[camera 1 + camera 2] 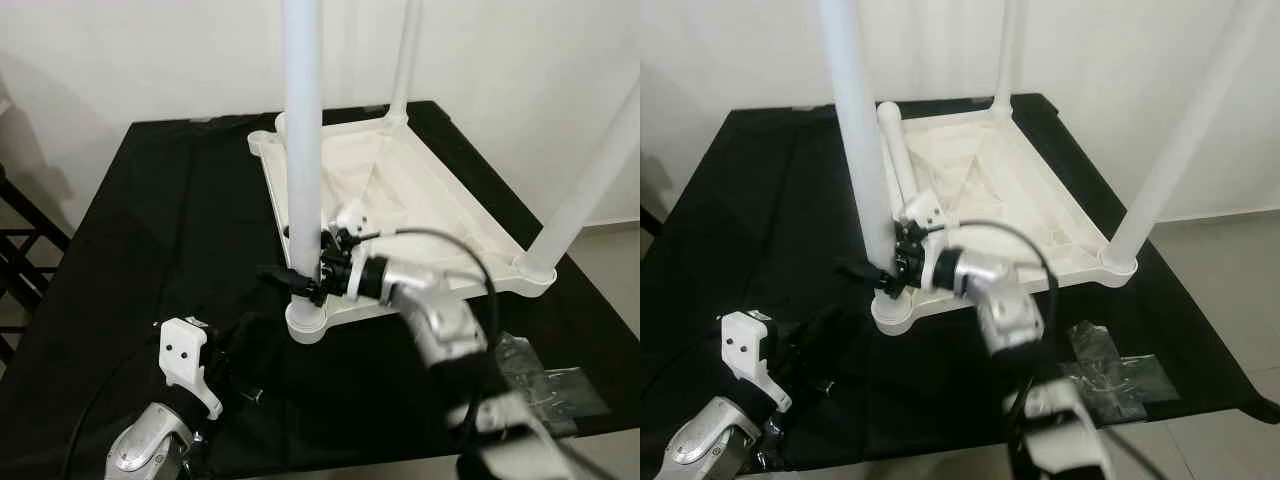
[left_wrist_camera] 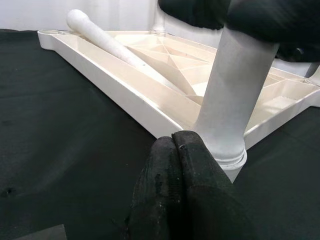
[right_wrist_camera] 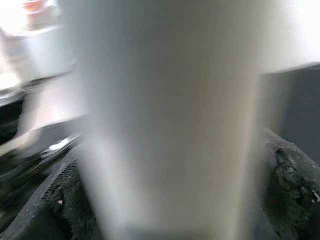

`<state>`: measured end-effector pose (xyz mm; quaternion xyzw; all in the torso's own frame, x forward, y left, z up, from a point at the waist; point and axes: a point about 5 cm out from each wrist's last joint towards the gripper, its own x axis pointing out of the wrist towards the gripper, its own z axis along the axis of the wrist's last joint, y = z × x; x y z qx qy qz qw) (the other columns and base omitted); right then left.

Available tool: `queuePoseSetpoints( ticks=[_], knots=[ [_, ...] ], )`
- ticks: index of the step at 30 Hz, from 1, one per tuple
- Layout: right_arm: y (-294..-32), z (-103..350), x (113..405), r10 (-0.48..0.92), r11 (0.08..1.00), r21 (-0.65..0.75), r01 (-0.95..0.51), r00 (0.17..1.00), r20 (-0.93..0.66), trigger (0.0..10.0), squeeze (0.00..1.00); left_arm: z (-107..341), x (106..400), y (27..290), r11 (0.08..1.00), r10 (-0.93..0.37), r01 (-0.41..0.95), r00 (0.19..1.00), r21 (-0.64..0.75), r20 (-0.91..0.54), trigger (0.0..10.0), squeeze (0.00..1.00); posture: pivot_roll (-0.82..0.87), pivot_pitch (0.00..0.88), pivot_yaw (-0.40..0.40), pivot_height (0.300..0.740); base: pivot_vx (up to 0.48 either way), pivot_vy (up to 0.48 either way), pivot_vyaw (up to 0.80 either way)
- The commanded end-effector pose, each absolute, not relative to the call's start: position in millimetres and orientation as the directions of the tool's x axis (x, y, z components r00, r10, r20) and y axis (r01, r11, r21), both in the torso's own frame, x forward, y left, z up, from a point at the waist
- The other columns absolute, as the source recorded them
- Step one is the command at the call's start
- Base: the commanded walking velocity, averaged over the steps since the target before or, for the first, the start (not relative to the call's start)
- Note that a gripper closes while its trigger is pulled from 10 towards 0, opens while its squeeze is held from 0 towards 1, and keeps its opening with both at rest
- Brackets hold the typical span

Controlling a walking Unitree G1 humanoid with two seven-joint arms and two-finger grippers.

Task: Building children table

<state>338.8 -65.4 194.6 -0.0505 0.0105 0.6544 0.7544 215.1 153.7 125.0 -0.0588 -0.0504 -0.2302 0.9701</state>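
Tabletop (image 1: pixel 420 190) lies inverted on black cloth (image 1: pixel 150 220). Right gripper (image 1: pixel 305 275) pinches the near-corner leg (image 1: pixel 302 150) low down, its long axis vertical. Left gripper (image 2: pixel 172 145), fingers pressed together, waits just beside that socket; loose leg (image 2: pixel 110 42) lies in the frame.

Soft, even indoor light. The white table frame (image 1: pixel 400 190) stands out clearly against the dark surface (image 1: pixel 160 230). The right wrist view is heavily blurred, the leg (image 3: pixel 165 120) out of focus.
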Motion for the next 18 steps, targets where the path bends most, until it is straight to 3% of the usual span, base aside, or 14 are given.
queuePoseSetpoints(
  ticks=[1, 8, 9, 12, 18],
  knots=[
    [-64, 189, 336, 0.991, 0.01, -0.059, -0.998, 0.017, -0.13, 10.0, 0.0, 121, 214, 154, 0.891, -0.438, 0.447, 0.893, -0.085, 0.108, 10.0, 0.0, 0.03, 0.066, 0.01, 0.74, 0.0, 0.0, 0.0],
    [-64, 191, 343, 0.98, -0.104, 0.005, -0.995, -0.103, -0.168, 10.0, 0.0, 120, 213, 154, 0.889, -0.441, 0.449, 0.892, -0.085, 0.101, 10.0, 0.0, 0.06, 0.058, 0.01, 0.74, 0.0, 0.0, 0.0],
    [-63, 191, 344, 0.978, -0.117, 0.023, -0.993, -0.119, -0.174, 0.0, 0.0, 120, 212, 154, 0.89, -0.441, 0.449, 0.892, -0.084, 0.1, 10.0, 0.0, 0.06, 0.056, 0.012, 0.74, 0.0, 0.0, 0.0],
    [-62, 191, 346, 0.971, -0.148, 0.042, -0.988, -0.153, -0.182, 0.0, 0.0, 120, 212, 155, 0.891, -0.439, 0.447, 0.893, -0.082, 0.098, 10.0, 0.0, 0.06, 0.059, 0.013, 0.74, 0.0, 0.0, 0.0],
    [-68, 184, 350, 0.968, -0.132, 0.044, -0.99, -0.139, -0.21, 0.0, 0.0, 120, 212, 155, 0.891, -0.44, 0.447, 0.893, -0.081, 0.096, 10.0, 0.0, 0.06, 0.06, 0.015, 0.74, 0.0, 0.0, 0.0]
  ],
)
